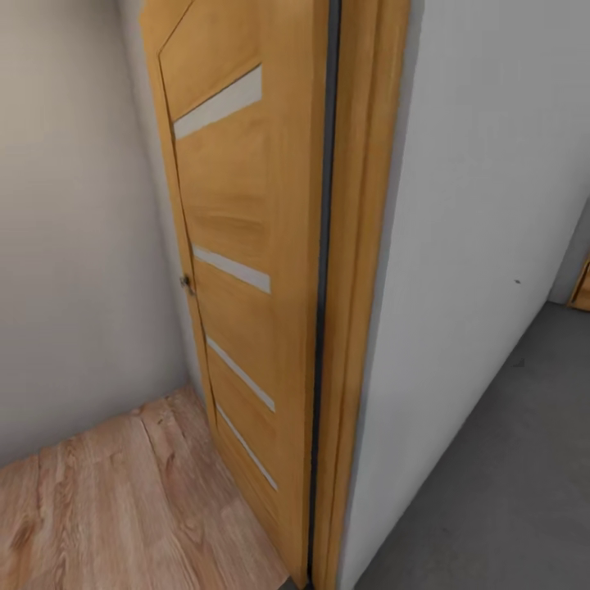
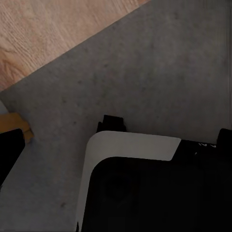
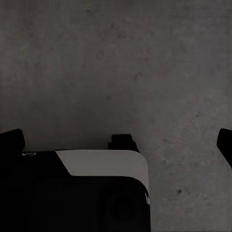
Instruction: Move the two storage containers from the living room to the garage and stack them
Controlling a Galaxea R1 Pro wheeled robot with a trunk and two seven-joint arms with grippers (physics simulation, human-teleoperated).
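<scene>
Robot in transit at a doorway; the frames give no way to say where the two containers are.

Head view: dark grey concrete-like floor (image 1: 500, 483) runs along the lower right, beside a plain pale wall (image 1: 467, 213). That wall ends at a wooden door frame (image 1: 360, 287), upright through the middle. A honey-wood door (image 1: 246, 270) with four slanted pale strips stands swung open against the frame's left side; small metal knob (image 1: 187, 283) on its far edge. Light wood-plank flooring (image 1: 123, 508) fills the lower left corner, meeting a beige wall (image 1: 74, 246) behind it. A bit of another wooden frame (image 1: 582, 287) shows at the far right edge, where the grey floor reaches the back wall.

Left wrist view: same grey floor, with wood planks (image 2: 53, 34) across one corner, the seam running diagonally. A black-and-white robot body part (image 2: 145, 188) sits low over the floor; an orange-brown bit (image 2: 14, 123) at the edge, cannot tell what.

Right wrist view: grey floor (image 3: 121, 63) and another black-and-white robot part (image 3: 92, 193).

Left and right gripper: dark tips at the frame edges only, so cannot tell whether fingers are apart or together.
</scene>
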